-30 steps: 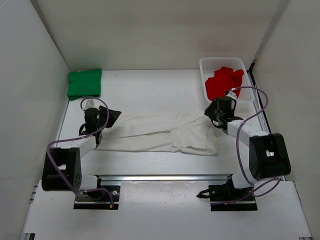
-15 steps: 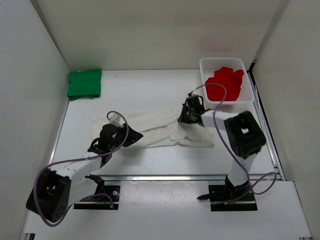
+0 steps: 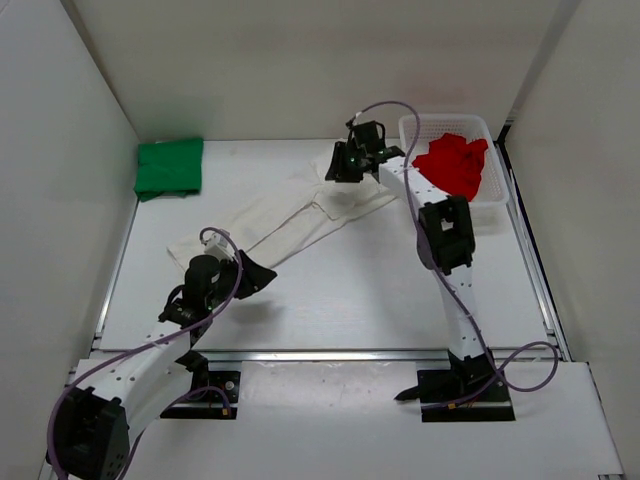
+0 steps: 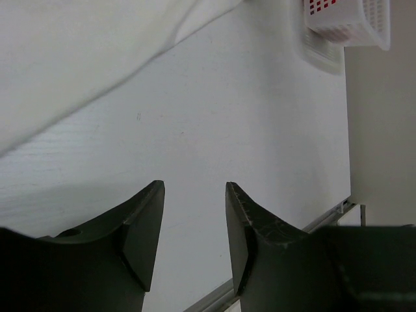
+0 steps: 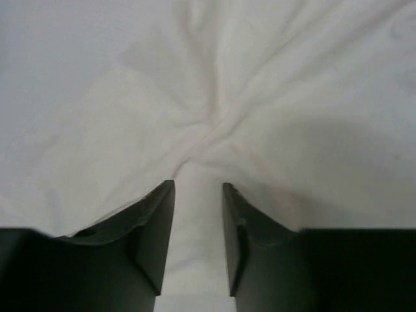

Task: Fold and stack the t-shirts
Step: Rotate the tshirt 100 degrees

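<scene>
The white t-shirt (image 3: 290, 220) lies stretched in a long diagonal band, from the near left up to the far middle of the table. My right gripper (image 3: 337, 166) is at the band's far end. In the right wrist view its jaws (image 5: 198, 183) stand parted, with a ridge of puckered white t-shirt (image 5: 214, 78) lying between them. My left gripper (image 3: 260, 276) is open over bare table, just right of the band's near end. Nothing is between its fingers (image 4: 194, 185), and the white t-shirt (image 4: 65, 58) is up and left of them. The green t-shirt (image 3: 170, 167) lies folded at the far left. The red t-shirt (image 3: 452, 165) is crumpled in the basket.
A white mesh basket (image 3: 420, 128) stands at the far right against the side wall, and its corner (image 4: 364, 26) shows in the left wrist view. White walls close in the table on the left, back and right. A metal rail (image 3: 330, 353) runs along the near edge.
The right arm swung from the right side to the far middle and dragged the white t-shirt's right end back, so it now lies diagonally. The left arm pulled nearer, off the cloth.
</scene>
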`<state>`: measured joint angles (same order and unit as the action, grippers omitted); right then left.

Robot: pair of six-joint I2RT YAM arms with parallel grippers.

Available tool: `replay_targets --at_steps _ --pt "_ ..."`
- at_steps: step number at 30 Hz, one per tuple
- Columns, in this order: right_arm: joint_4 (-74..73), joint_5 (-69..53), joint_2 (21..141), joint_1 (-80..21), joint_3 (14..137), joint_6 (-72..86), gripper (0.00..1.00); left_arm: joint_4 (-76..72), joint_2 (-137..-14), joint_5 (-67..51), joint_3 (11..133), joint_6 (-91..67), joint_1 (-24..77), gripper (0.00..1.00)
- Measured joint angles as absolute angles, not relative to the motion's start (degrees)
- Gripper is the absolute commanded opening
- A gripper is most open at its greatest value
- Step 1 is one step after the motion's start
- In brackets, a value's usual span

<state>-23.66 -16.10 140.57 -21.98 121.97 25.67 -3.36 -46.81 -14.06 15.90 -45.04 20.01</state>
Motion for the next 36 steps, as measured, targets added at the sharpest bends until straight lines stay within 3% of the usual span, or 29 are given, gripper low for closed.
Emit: replay_targets --at_steps 5,9,12,19,25,29,32,36 --pt "-23.4 -14.4 117.3 -24.0 111.1 21.8 0.38 -0.1 -45.4 -13.9 15.9 -44.3 19.6 0.55" --pt "-9.1 -14.6 90.7 -27.1 81.8 24.1 0.40 5.7 -42.8 -13.2 17.6 -42.2 18.5 0.56" --pt "2.3 -15.1 81.7 -31.2 62.9 28.6 0.42 8.9 -41.2 -12.6 21.1 -40.3 17.4 0.55" --pt "9.5 -11.9 105.9 -42.7 57.5 37.6 0.46 11.4 -40.1 -14.7 26.2 -36.7 10.8 0.56" --pt "14.7 -9.9 113.3 -46.0 63.4 46.1 0.46 13.0 -39.8 -15.9 26.2 -35.8 10.2 0.56" --pt "16.8 -9.7 119.2 -46.1 68.4 51.0 0.30 12.9 -39.9 -16.0 26.1 -35.8 10.8 0.56" --pt "16.9 -10.6 123.7 -45.9 73.3 53.5 0.00 12.9 -40.2 -16.0 26.0 -35.8 11.1 0.56" --pt "17.4 -12.8 123.6 -44.6 72.1 54.2 0.00 12.9 -40.6 -16.0 26.0 -35.7 11.1 0.56"
